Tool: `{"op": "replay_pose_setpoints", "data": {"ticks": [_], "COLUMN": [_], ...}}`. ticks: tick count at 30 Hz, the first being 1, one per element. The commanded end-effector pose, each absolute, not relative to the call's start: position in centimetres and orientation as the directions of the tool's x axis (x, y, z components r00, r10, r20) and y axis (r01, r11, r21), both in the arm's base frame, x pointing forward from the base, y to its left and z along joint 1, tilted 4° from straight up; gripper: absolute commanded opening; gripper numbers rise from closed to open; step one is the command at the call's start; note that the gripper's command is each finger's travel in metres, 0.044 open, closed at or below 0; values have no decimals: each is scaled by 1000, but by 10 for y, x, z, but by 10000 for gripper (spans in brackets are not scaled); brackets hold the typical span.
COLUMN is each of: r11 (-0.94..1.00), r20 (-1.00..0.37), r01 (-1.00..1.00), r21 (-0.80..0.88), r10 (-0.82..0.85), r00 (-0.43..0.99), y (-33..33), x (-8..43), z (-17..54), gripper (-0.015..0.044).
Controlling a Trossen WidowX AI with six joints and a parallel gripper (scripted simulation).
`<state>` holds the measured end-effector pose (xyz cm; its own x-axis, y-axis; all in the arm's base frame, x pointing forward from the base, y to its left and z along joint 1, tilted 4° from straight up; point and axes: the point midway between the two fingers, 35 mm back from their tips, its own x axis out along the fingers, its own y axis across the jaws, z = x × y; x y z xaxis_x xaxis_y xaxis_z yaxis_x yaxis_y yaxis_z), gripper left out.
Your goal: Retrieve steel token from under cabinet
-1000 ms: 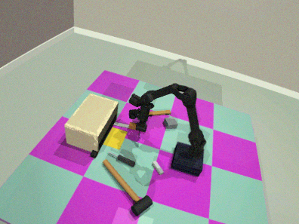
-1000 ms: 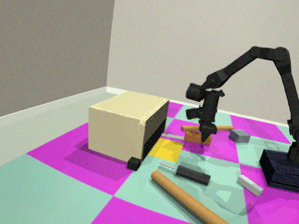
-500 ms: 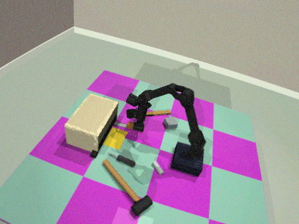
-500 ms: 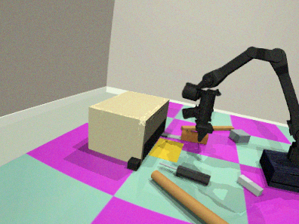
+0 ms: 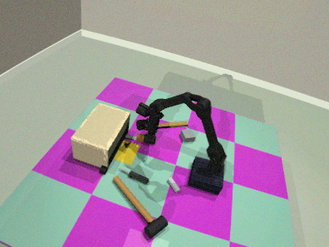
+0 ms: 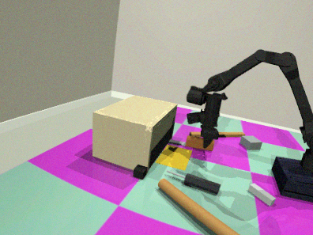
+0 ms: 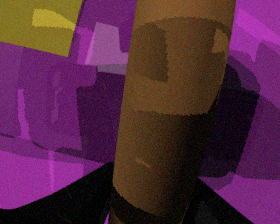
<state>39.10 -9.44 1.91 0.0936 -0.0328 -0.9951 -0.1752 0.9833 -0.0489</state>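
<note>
The cream cabinet (image 5: 100, 128) (image 6: 118, 138) stands at the left, its dark slotted front facing the arm. The yellow marked area (image 5: 128, 155) (image 6: 179, 160) (image 7: 30, 37) lies before it, with a dark patch on it that looks like shadow. My gripper (image 5: 149, 139) (image 6: 209, 140) (image 7: 150, 177) is shut on the orange-brown handle (image 5: 140, 138) (image 6: 195, 142) (image 7: 172, 95) of a tool, low beside the area's far side. Its thin grey blade (image 5: 130, 138) (image 6: 176, 143) points to the cabinet's front; whether its tip is underneath I cannot tell. I cannot make out the token in any view.
A black-handled tool (image 5: 138, 177) (image 6: 202, 183) and a wooden-handled mallet (image 5: 133, 199) (image 6: 197, 210) lie nearer the cameras. Another wooden handle (image 5: 176, 124) (image 6: 235, 134) lies behind the gripper. A grey block (image 5: 188, 135) (image 6: 250, 142) and a white block (image 5: 174, 185) (image 6: 262, 194) lie towards the arm's base.
</note>
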Motion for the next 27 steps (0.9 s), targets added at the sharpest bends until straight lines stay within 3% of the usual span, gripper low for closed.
{"op": "replay_pose_setpoints", "data": {"ticks": [1, 27], "r11": [984, 984], "r20": [-995, -995], "r01": [-171, -171], "r21": [-50, -49], "r10": [-34, -32], "r00": [98, 99], "y": [-93, -79], "x": [397, 412], "z": [20, 20], "gripper": [0, 0]}}
